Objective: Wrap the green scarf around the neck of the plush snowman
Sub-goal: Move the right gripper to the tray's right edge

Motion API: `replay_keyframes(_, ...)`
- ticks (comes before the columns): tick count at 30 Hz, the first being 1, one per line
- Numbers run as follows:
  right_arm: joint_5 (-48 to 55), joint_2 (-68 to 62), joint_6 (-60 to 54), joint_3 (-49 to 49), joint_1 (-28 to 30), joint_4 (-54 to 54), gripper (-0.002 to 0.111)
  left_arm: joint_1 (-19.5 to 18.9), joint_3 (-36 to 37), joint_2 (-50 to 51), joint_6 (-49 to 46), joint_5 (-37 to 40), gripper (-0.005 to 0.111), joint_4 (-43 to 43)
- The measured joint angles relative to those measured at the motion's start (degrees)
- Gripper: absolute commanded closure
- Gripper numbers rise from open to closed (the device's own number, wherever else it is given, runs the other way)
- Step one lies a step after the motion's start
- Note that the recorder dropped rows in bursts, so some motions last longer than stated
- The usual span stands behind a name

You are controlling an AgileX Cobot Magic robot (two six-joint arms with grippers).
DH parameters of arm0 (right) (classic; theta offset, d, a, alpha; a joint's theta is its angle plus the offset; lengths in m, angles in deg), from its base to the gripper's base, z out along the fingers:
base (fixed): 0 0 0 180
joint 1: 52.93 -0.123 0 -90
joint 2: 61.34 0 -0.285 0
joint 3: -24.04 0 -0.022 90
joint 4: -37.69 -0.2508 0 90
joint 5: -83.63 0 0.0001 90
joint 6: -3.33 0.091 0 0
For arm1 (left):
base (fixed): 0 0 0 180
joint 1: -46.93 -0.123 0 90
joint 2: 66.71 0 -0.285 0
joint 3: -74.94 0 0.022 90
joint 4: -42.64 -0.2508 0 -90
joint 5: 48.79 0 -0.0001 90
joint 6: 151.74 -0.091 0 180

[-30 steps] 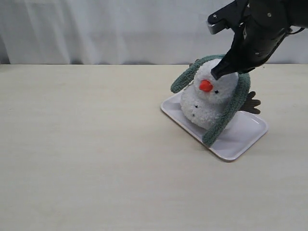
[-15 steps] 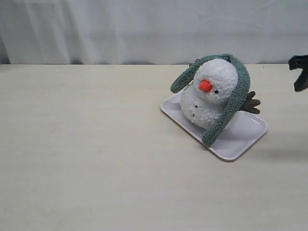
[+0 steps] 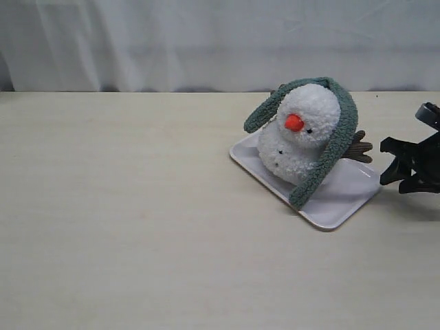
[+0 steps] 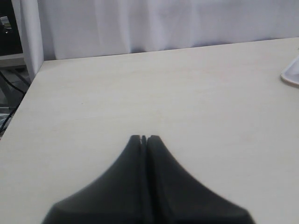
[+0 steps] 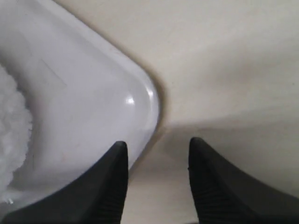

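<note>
table: pale wood, white curtain behind.
step: pinch the hanging end low, draw it across the front of the neck.
scarf: draped over head of snowman, not yet round neck; one end hanging onto tray.
right gripper: part open, empty, low beside tray corner, not touching scarf.
left gripper: pinched closed, well apart.

Open tabletop: free for passage across the whole left and front, up to the white tray. Obstacles on the tray: the plush snowman, with the green scarf draped over its head and hanging down both sides. The right gripper, jaws apart, sits just beside the tray's right corner; a curtain closes the far edge.
</note>
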Motion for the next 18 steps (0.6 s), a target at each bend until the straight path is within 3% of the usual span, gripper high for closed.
replay_keyframes(12, -1.1, -4.7, -6.5, 2.0, 0.0, -8.0, 0.068, 0.0, 0.0, 0.0, 0.0, 0.0, 0.107, 0.0)
replay_keyframes(18, -1.8, -4.7, -8.7, 2.1, -2.7, -5.7, 0.078, 0.0, 0.0, 0.0, 0.0, 0.0, 0.107, 0.0)
